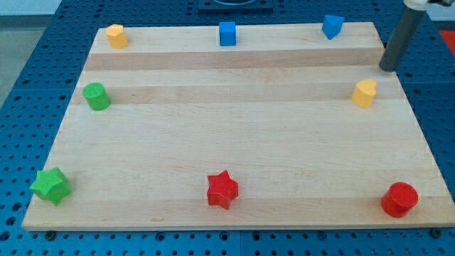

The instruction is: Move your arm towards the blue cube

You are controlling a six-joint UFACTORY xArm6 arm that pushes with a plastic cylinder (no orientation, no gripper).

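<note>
**Rod at the board's right edge, blue cube far across the top**

Going left to right along the view's top: a yellow block [116, 35], the blue cube [227, 33] at top centre, then a second blue block [331, 25], shape unclear, perhaps a wedge.

The likely slip is a straight sweep leftward catching that second blue block, which sits between rod and cube, and shoving it along. Mistaking it for the cube is another risk.

The yellow heart [365, 93] lies just below and left of my tip [388, 69]. The rod is upright, its tip down at the right edge, touching nothing and pushing nothing.
</note>
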